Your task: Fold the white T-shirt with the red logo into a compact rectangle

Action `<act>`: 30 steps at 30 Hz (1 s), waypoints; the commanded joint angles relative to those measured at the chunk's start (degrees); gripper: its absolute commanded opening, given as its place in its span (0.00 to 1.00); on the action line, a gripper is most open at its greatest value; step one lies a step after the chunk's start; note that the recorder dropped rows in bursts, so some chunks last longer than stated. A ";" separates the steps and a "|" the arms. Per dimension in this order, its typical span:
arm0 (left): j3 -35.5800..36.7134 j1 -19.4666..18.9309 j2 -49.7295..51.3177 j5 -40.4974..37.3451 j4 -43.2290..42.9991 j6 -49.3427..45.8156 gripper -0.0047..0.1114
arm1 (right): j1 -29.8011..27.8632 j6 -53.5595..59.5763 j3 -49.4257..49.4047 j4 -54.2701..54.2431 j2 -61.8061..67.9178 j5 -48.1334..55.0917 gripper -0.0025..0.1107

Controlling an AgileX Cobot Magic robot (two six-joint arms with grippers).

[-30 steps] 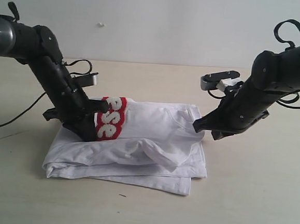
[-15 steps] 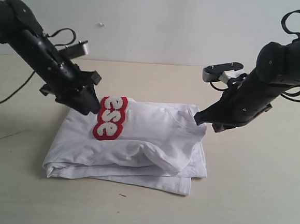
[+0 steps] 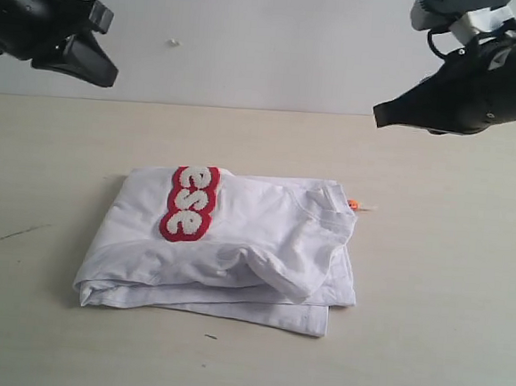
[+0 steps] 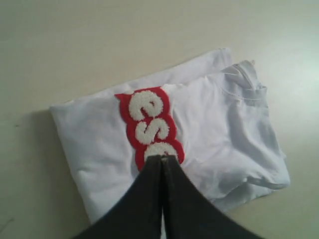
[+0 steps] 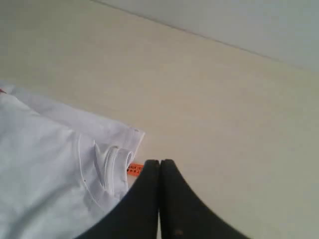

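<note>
The white T-shirt (image 3: 236, 245) lies folded into a rough rectangle on the table, its ribbed neck (image 3: 329, 203) and small orange tag (image 3: 353, 204) at the right edge. Part of the red logo (image 3: 190, 203) shows on top, reading "ese". My left gripper (image 3: 104, 75) is raised high at the upper left, shut and holding nothing. My right gripper (image 3: 380, 115) hangs high at the upper right, also shut and empty. From the left wrist the shirt (image 4: 214, 124) and logo (image 4: 152, 124) lie below the gripper (image 4: 162, 158). The right wrist view shows the gripper (image 5: 159, 163) over the tag (image 5: 134, 169).
The shirt rests on a beige table (image 3: 444, 333). A plain white wall (image 3: 252, 41) rises behind the table's far edge. A small dark mark (image 3: 23, 231) lies on the table left of the shirt.
Both grippers rose away from the shirt, the left up and to the left, the right up and to the right. The orange tag now shows.
</note>
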State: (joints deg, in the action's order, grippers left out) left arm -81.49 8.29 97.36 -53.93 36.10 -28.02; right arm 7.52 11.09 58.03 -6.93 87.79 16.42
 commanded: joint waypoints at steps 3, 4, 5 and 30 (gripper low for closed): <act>24.04 -0.30 -20.90 20.09 1.40 -1.48 0.04 | -0.18 -0.43 -13.08 -0.16 -14.84 -14.50 0.02; 28.34 -0.30 -25.24 22.68 1.40 -1.59 0.04 | -0.18 -0.43 -16.23 -0.16 -17.53 -17.25 0.02; 31.95 -0.30 -28.45 24.40 1.40 -1.59 0.04 | -0.18 -0.75 -18.54 -0.16 -20.22 -19.28 0.02; 51.59 -0.30 -61.38 30.31 1.81 -1.76 0.04 | -0.18 -6.50 -25.81 -0.16 -36.52 -19.08 0.02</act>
State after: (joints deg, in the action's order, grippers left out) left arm -30.13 8.19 36.37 -24.07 37.46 -29.58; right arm 7.52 4.70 32.48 -7.12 51.57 -2.50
